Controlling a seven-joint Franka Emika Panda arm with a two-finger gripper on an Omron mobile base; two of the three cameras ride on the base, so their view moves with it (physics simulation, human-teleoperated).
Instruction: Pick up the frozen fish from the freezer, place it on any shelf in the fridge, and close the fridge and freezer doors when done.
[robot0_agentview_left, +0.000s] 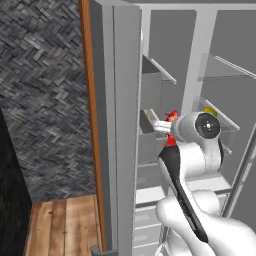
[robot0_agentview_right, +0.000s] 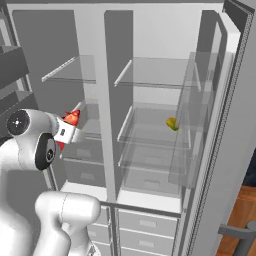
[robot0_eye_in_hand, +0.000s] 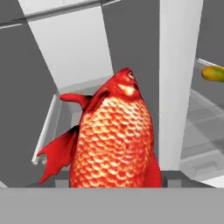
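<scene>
The frozen fish (robot0_eye_in_hand: 114, 135), red-orange and scaly, stands head-up in my gripper (robot0_eye_in_hand: 117, 178), which is shut on its lower body. From the base views the fish (robot0_agentview_left: 172, 117) (robot0_agentview_right: 72, 118) hangs at mid height in front of the freezer (robot0_agentview_right: 60, 80), just left of the white divider post (robot0_agentview_right: 95, 100). My gripper (robot0_agentview_left: 164, 127) (robot0_agentview_right: 68, 131) sits across it, partly hidden behind the arm's wrist. The fridge (robot0_agentview_right: 150, 45) is to the right, its top glass shelf (robot0_agentview_right: 155, 76) bare. Both doors stand open: the freezer door (robot0_agentview_left: 120, 125) and the fridge door (robot0_agentview_right: 220, 150).
A small yellow-green round item (robot0_agentview_right: 172, 123) (robot0_agentview_left: 210, 111) (robot0_eye_in_hand: 213, 73) lies on a lower fridge shelf. Grey box bins (robot0_agentview_left: 150, 90) hang on the freezer side. Pale drawers (robot0_agentview_right: 145, 222) fill the bottom. A dark woven wall (robot0_agentview_left: 45, 100) and wood floor (robot0_agentview_left: 60, 225) lie left.
</scene>
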